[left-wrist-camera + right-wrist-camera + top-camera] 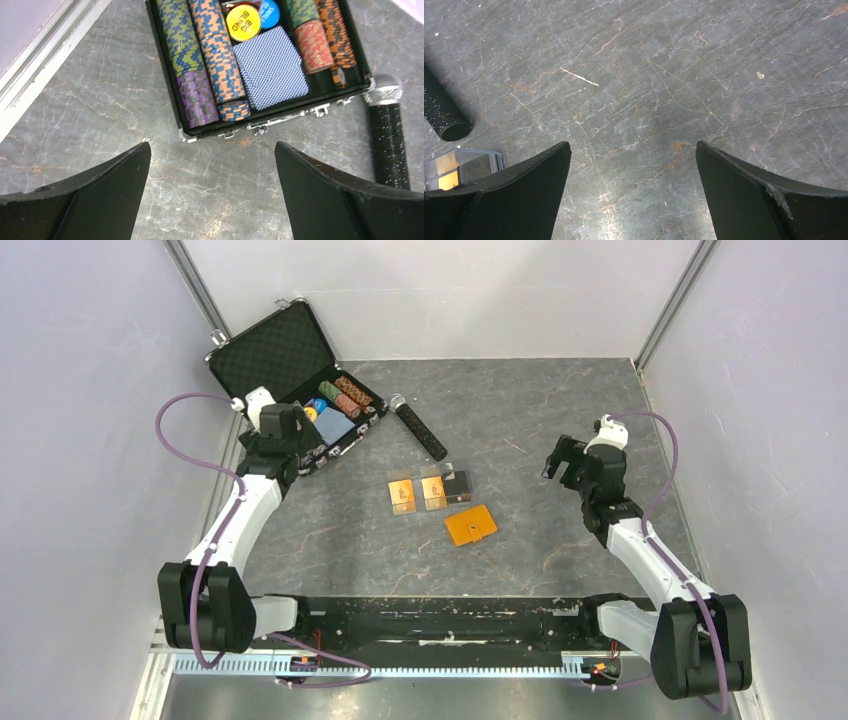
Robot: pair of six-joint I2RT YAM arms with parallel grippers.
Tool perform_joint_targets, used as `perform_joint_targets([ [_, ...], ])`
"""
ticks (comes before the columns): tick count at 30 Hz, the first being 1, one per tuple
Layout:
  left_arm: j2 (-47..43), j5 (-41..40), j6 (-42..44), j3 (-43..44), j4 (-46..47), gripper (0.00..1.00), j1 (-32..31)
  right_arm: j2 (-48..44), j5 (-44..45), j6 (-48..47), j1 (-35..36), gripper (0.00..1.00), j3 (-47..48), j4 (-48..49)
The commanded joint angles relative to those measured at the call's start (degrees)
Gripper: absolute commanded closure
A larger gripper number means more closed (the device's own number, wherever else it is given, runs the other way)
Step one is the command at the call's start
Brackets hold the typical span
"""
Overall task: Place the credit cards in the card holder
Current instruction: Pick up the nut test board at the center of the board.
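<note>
Currently | left pincer (211, 150) spread, empty | right pincer (633, 147) spread, empty | cards (402, 495) beside holder (470, 525)

Chip case (290, 111) cropped at top edge, microphone (387, 135) end behind left tool's right finger (350, 200), credit cards (464, 167) half hidden

A yellow disc (243, 22) marked "BIG BLIND" lies in the open chip case (272, 352) at the far left corner of the surface. Touching it, a blue disc (270, 13) reads "SMALL", its second word partly hidden.
</note>
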Motion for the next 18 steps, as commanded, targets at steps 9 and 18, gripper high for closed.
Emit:
perform_joint_targets([
  [9, 0.63, 8.5, 4.1, 4.04, -11.89, 0.0, 0.25, -3.23, -2.47, -1.98, 0.09, 0.02, 0.31, -3.67],
  [18, 0.67, 13.03, 3.65, 8.47, -13.25, 0.0, 0.63, 5.15, -17.73, -2.35, 1.13, 0.02, 5.43, -9.93],
])
